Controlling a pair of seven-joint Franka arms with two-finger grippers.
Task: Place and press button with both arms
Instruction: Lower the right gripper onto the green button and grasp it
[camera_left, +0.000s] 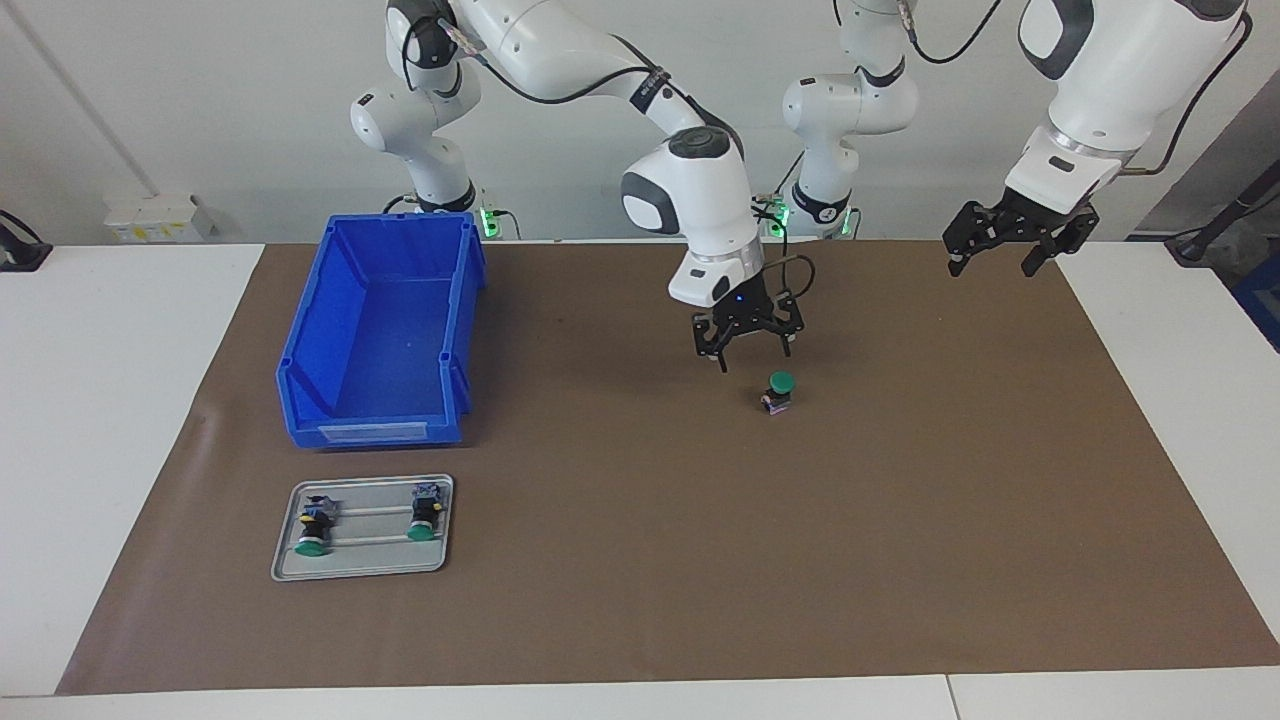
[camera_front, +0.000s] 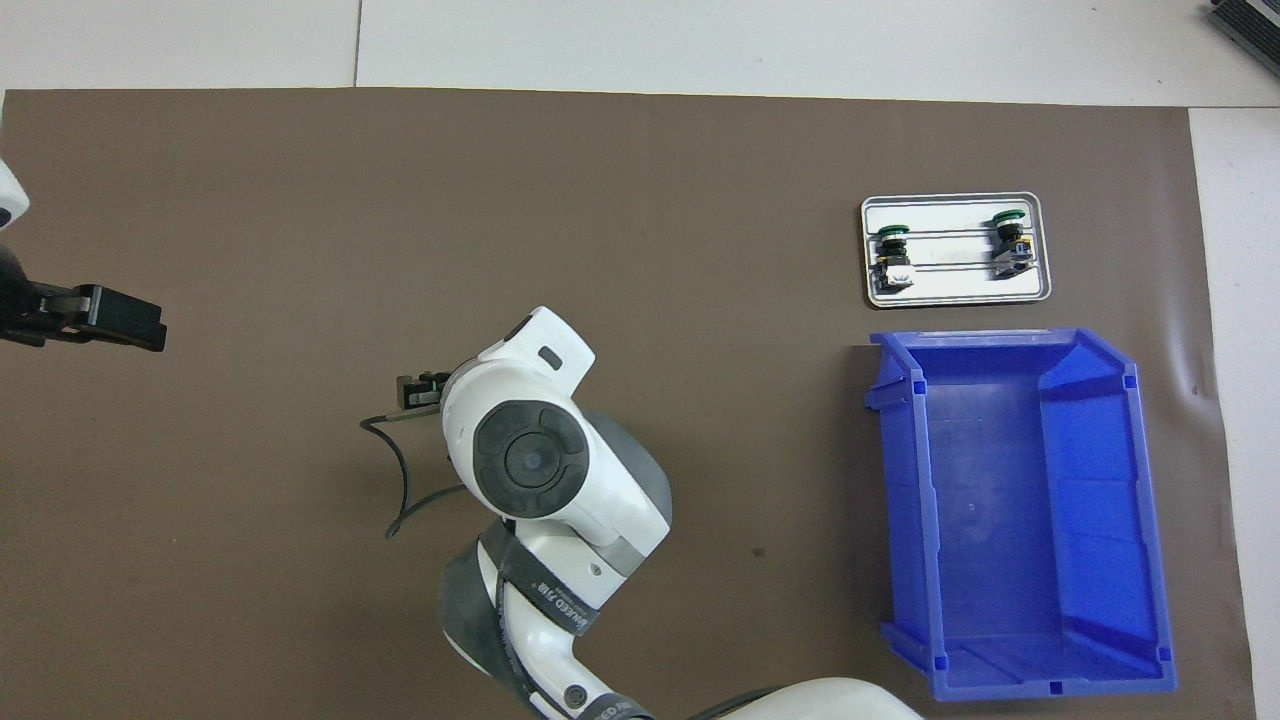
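A green-capped push-button on a black body (camera_left: 779, 391) stands upright mid-tabletop on the brown mat (camera_left: 900, 520), just beneath the right arm's black two-finger hand (camera_left: 747, 345), open and empty. The left hand (camera_left: 1005, 245), also open, waits over the mat's edge. A slanted descent could topple the button. Bare mat surrounds it; the blue plastic bin (camera_left: 330, 360) sits well apart.

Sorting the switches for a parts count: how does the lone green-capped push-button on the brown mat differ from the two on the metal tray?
The lone green-capped push-button stands upright, cap up, on the brown mat; the two tray buttons lie on their sides on the grey metal tray. The lone one sits just below the open right gripper, mid-table; the tray pair lie beside the blue plastic bin. All share green caps and dark bodies.
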